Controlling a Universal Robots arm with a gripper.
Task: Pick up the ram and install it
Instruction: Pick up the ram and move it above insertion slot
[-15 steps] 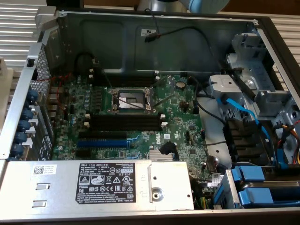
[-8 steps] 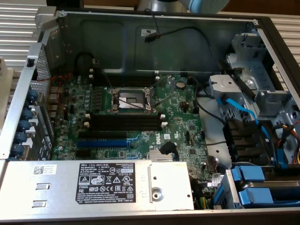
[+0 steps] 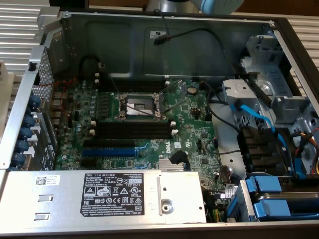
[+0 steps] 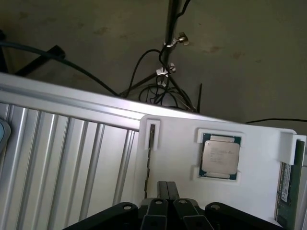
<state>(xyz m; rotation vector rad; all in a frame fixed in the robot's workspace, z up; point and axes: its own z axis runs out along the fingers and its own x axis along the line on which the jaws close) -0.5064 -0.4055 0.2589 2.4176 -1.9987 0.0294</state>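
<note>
**Closed gripper over the parts plate, ram at its far edge**

In the exterior view, a ribbed metal tabletop [image 3: 20, 25] shows at the left, and an open computer case [image 3: 149, 30] lies flat on it. Inside the case, a power supply [image 3: 65, 199] sits along the near wall. The motherboard [image 3: 199, 134] carries black memory slots [image 3: 132, 130] with white end clips just beside the processor socket [image 3: 138, 105]. Blue cables [image 3: 259, 117] run through the drive bays on the exterior view's right.

In the wrist view, the ribbed tabletop meets a white plate [image 4: 259, 163]. Past both is a dark floor [image 4: 249, 57] with loose cables [image 4: 148, 91] gathered at a stand pole [image 4: 170, 28]. The plate has a narrow white bracket [image 4: 152, 136] near the edge next to the ribbing, and a processor [image 4: 220, 157] seated in white corner pieces near its middle. The ram [image 4: 287, 189], a green stick, lies along the plate's opposite edge with one end under a white clip. The gripper [image 4: 168, 184] hangs over the plate between the narrow bracket and the processor, well apart from the ram. Its fingers are pressed together and hold nothing.
</note>
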